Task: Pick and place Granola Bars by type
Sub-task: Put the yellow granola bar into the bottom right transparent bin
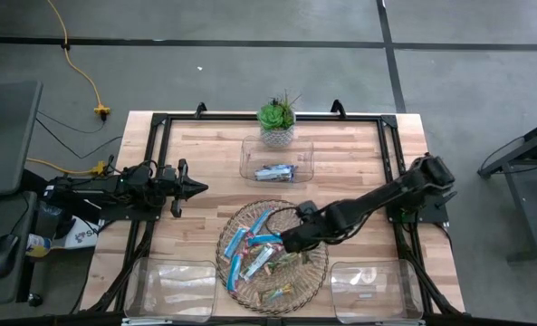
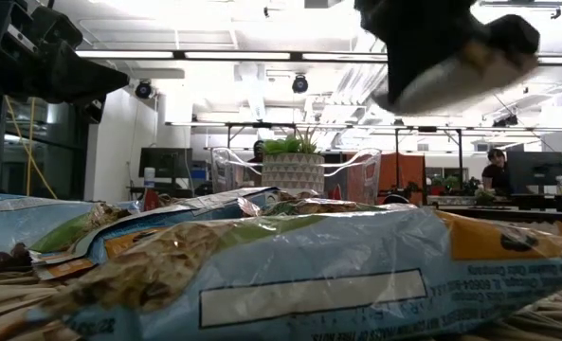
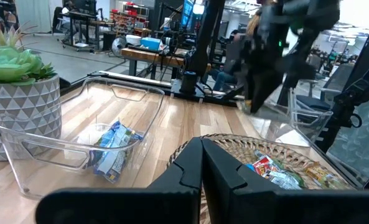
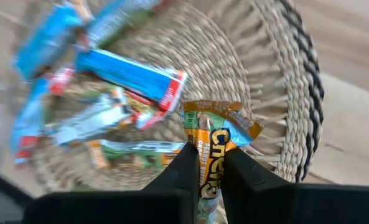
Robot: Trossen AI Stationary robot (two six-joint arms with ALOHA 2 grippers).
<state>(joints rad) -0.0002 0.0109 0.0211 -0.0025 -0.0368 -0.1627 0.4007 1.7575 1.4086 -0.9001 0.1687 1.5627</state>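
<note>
Several granola bars lie heaped in the round wicker tray (image 1: 315, 272): bright blue ones (image 1: 241, 240) (image 4: 131, 74) and tan-green ones (image 1: 277, 292). Silvery-blue bars (image 1: 274, 171) (image 3: 112, 152) lie in the clear bin at the far side. My right gripper (image 1: 291, 243) (image 4: 208, 155) hovers over the tray, shut on a tan-green and orange bar (image 4: 220, 127). In the low view it shows high up (image 2: 451, 57). My left gripper (image 1: 196, 187) (image 3: 201, 165) waits shut above the table's left side, pointing toward the tray. My right gripper pinches the tan-green and orange bar between its two fingers (image 4: 183, 163), coming from above and slanting toward the table's left. The bar lies along the fingers, and its free end (image 4: 224, 118) sticks out past the tips. It seems lifted off the heap.
A potted plant (image 1: 277, 122) stands behind the far bin (image 1: 250, 149). Two more clear bins sit at the near edge, one left (image 1: 173, 288) and one right (image 1: 377, 290) of the tray. Bare wood lies between the left gripper and the tray.
</note>
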